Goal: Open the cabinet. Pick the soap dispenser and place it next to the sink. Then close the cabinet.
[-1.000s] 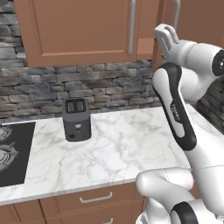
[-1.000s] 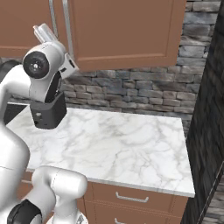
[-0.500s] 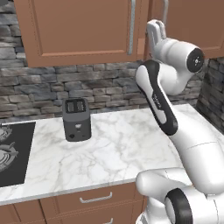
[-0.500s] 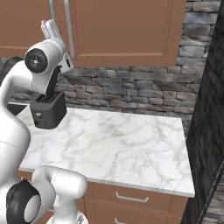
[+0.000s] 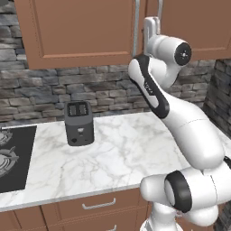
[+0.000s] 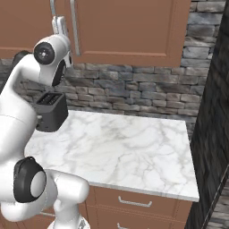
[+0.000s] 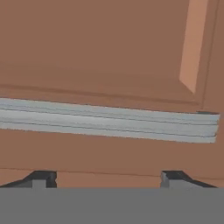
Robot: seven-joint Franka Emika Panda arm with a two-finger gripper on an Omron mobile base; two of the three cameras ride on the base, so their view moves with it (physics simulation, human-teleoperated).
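1. the white two-finger gripper (image 5: 151, 25) is raised against the front of the reddish-brown wooden wall cabinet (image 5: 76, 31). in the hand view its two dark finger tips (image 7: 41, 178) stand far apart at the bottom edge with nothing between them, so the jaws are wide and empty.

2. in that same view a long silver bar handle (image 7: 109, 122) runs across just beyond the tips, and one end of it shows at one side. it lies ahead of the gap and is not between the fingers.

3. in the left base view the gripper sits between the two vertical handles, at the seam of the two panelled doors. both doors look shut or nearly so.

4. judged from this, the step in hand is the last one: pushing the door shut to close the cabinet.

5. the next move calls for pushing the hand forward until the door is fully shut.

6. the soap dispenser is presumably already next to the sink, though i cannot tell.

7. below lie a white marble counter (image 5: 117, 153), a dark grey toaster (image 5: 79, 122) and a black stovetop (image 5: 11, 158).
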